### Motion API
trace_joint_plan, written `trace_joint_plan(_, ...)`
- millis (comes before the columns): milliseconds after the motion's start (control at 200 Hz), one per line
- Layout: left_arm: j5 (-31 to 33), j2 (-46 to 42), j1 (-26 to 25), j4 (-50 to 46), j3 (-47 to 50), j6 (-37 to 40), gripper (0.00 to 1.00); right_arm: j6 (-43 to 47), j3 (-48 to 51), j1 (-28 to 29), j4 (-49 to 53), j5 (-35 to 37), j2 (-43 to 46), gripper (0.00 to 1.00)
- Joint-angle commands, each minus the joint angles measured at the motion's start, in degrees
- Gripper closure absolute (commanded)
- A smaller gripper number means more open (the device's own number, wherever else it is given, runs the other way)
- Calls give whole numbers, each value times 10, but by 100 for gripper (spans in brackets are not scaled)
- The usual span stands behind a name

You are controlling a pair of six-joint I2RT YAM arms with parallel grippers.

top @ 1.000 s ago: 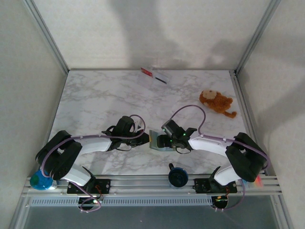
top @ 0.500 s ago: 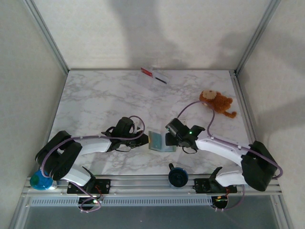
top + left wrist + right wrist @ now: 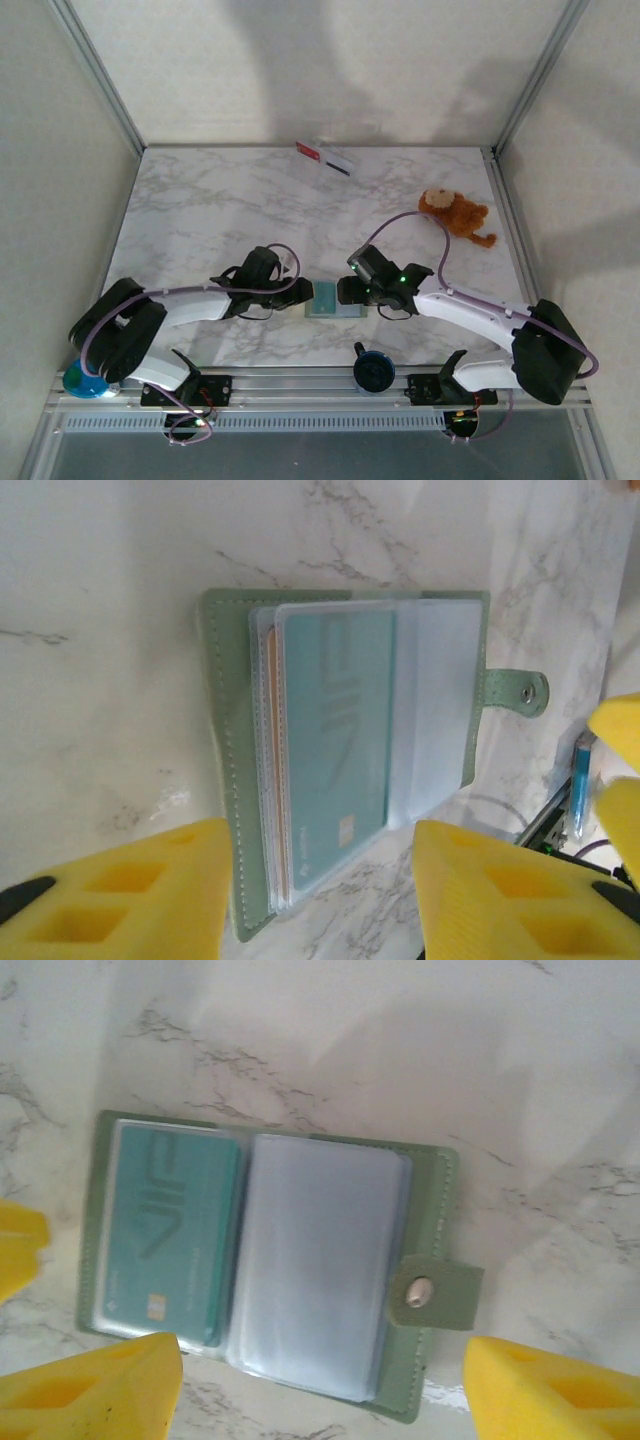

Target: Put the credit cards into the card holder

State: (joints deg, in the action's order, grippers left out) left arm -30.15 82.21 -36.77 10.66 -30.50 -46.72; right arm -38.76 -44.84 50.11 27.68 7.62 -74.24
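Newly opened, the left gripper (image 3: 297,292) is standing empty, jaws apart; the right gripper (image 3: 344,291) is gaping wide, empty, the card holder (image 3: 327,300) lying open between them. I am judging the far credit cards (image 3: 328,160) thin, slick: pinch an edge

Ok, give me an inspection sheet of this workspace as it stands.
Surface: marble table, no spills seen.
Job's things: card holder open flat, teal card in a sleeve; credit cards at the far edge, outside it.
Clutter: plush toy at the right; blue object by the left base.
Grippers: left gripper open; right gripper open; both at the holder.
Cables: purple cables looped over the arms.
Surroundings: pale walls, metal frame.
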Motion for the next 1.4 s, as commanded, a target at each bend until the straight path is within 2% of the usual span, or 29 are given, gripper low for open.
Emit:
trace_joint_plan(0, 71, -58, -5, -65, -11, 0, 34, 14, -34, -13, 47, 27, -10, 26)
trace_joint_plan(120, 180, -82, -3, -149, -35, 23, 25, 56, -62, -51, 52, 24, -11, 26)
trace_joint_plan(255, 381, -73, -5, -237, -69, 27, 17, 144, -85, -119, 0, -47, -21, 15)
trace_joint_plan(340, 473, -69, -5, -215, -57, 45, 14, 209, -117, -147, -25, -75, -44, 12)
trace_joint_plan(466, 541, -66, -6, -133, -27, 91, 6, 223, -199, -197, -27, -94, -100, 10)
trace_joint_plan(481, 545, -67, -6, -123, -23, 94, 3, 221, -211, -204, -24, -98, -110, 10)
trace_joint_plan(516, 550, -70, -5, -95, -11, 102, 0, 219, -230, -221, -36, -113, -130, 1)
trace_joint_plan(586, 555, -72, 0, -45, 11, 105, 0, 223, -252, -247, -84, -148, -162, 1)
trace_joint_plan(741, 583, -60, 9, -8, 19, 121, 0, 212, -329, -284, -138, -147, -246, 1)
trace_joint_plan(901, 576, -93, 25, 31, 62, 113, 0, 188, -420, -314, -212, -202, -348, 1)
trace_joint_plan(1011, 543, -131, 48, 67, 104, 109, 0, 171, -502, -326, -241, -219, -427, 1)
trace_joint_plan(1096, 521, -149, 58, 86, 125, 113, 0, 156, -570, -334, -247, -226, -486, 4)
trace_joint_plan(1291, 524, -164, 63, 85, 135, 106, 0, 122, -718, -352, -245, -276, -611, 14)
trace_joint_plan(1397, 520, -160, 65, 84, 133, 108, 0, 141, -798, -353, -198, -262, -664, 15)
